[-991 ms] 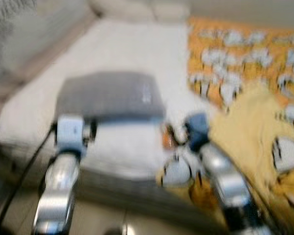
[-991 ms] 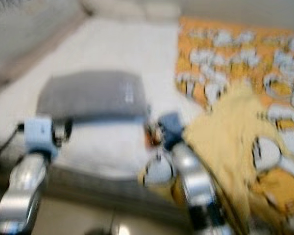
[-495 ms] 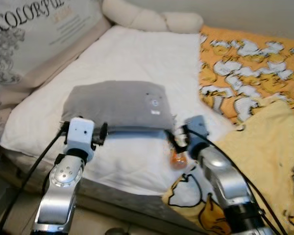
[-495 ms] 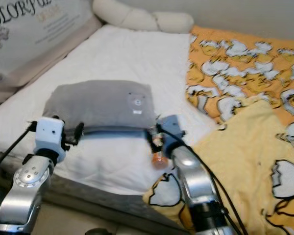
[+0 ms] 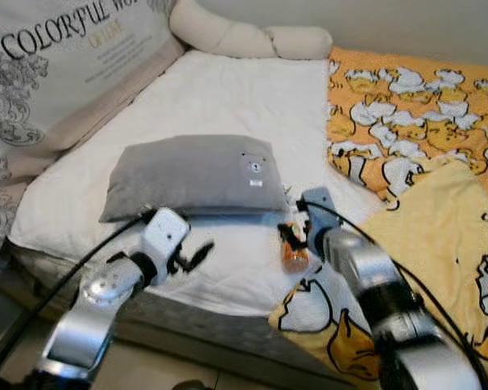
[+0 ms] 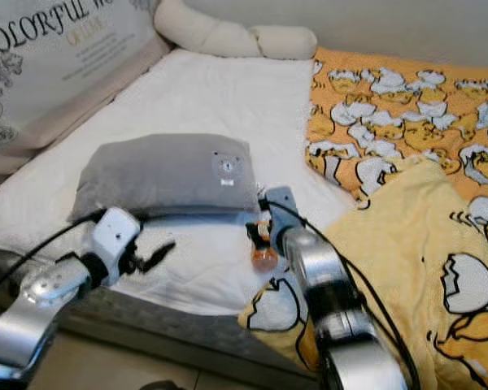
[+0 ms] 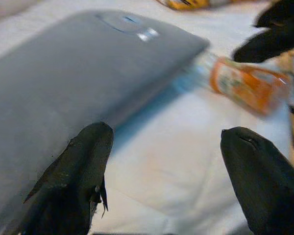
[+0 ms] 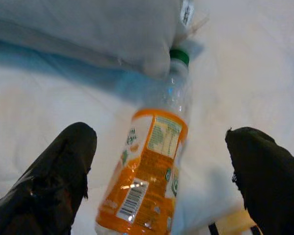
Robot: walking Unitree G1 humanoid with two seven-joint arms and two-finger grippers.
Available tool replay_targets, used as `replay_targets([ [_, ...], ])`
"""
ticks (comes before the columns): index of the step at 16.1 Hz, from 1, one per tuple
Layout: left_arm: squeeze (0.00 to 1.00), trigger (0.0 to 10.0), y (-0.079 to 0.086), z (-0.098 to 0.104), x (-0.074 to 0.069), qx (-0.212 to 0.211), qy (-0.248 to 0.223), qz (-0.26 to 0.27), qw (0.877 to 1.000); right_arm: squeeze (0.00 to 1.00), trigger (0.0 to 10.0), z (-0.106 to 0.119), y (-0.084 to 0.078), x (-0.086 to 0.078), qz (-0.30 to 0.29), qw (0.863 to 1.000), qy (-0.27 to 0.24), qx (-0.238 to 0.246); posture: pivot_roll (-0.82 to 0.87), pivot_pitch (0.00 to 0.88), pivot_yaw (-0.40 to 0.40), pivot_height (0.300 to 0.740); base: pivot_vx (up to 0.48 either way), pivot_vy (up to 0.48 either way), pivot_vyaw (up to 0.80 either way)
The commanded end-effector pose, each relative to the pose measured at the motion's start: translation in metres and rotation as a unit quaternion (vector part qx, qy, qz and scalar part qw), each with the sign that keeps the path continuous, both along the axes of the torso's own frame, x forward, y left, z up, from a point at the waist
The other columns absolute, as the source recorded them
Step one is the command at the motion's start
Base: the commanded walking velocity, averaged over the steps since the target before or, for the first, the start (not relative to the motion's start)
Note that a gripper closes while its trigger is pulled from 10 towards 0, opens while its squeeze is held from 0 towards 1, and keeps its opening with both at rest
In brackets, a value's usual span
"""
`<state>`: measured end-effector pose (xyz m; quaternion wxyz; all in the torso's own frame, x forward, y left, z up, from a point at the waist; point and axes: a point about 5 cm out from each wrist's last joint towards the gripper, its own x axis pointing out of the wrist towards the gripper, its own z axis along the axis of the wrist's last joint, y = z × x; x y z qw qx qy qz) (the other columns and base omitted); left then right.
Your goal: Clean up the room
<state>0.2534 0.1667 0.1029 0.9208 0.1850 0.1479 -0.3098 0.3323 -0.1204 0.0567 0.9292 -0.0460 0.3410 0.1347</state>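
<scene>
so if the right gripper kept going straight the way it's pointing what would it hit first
Most likely the orange bottle, lying on the white sheet between the open fingers of the right gripper. Beyond its green cap sits the grey pillow.

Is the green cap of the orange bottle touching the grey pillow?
Touching. In the right wrist view the bottle lies on the white sheet and its green cap presses against the edge of the grey pillow, with no gap.
</scene>
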Motion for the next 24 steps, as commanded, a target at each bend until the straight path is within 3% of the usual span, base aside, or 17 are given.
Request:
replay_targets([
  [1,0.00,10.0,-0.001,0.002,0.001,0.000,0.013,-0.017,1.000,0.00,10.0,-0.009,0.000,0.000,-0.013,0.999,0.036,-0.011,0.05,0.000,0.038,0.740,0.000,0.000,0.00],
  [5,0.00,10.0,0.000,0.004,-0.003,0.001,0.028,-0.035,0.999,0.00,10.0,-0.018,0.007,0.002,-0.034,0.997,0.064,0.013,0.08,0.000,0.047,0.740,0.000,0.000,0.00],
  [7,0.00,10.0,0.002,0.005,-0.004,0.005,0.035,-0.039,0.999,0.00,10.0,-0.027,0.005,-0.003,-0.037,0.996,0.077,-0.025,0.10,0.000,0.034,0.740,0.000,0.000,0.00],
  [9,0.00,10.0,0.002,0.004,-0.005,0.005,0.038,-0.038,0.999,0.00,9.9,-0.033,0.003,-0.007,-0.061,0.994,0.090,-0.015,0.10,0.000,0.032,0.740,0.000,0.000,0.00],
  [10,0.00,10.0,0.002,0.004,-0.006,0.005,0.039,-0.039,0.998,0.00,3.5,-0.036,0.004,-0.008,-0.070,0.993,0.095,-0.003,0.10,0.000,0.031,0.740,0.000,0.000,0.00],
  [11,0.00,10.0,0.002,0.003,-0.007,0.006,0.041,-0.039,0.998,0.00,2.9,-0.037,0.004,-0.009,-0.076,0.992,0.097,0.004,0.10,0.000,0.030,0.740,0.000,0.000,0.00],
  [12,0.00,10.0,0.001,0.003,-0.007,0.006,0.041,-0.039,0.998,0.00,0.1,-0.036,0.004,-0.008,-0.076,0.994,0.082,0.010,0.10,0.000,0.030,0.740,0.000,0.000,0.00],
  [20,0.00,10.0,-0.002,-0.001,-0.008,-0.002,0.057,-0.050,0.997,0.00,0.0,-0.051,-0.001,-0.021,-0.115,0.985,0.123,0.035,0.08,0.000,0.044,0.740,0.000,0.000,0.00],
  [24,0.00,10.0,-0.006,-0.005,-0.007,-0.007,0.059,-0.051,0.997,0.00,0.0,-0.044,-0.005,-0.014,-0.140,0.982,0.093,0.084,0.06,0.000,0.047,0.740,0.000,0.000,0.00],
])
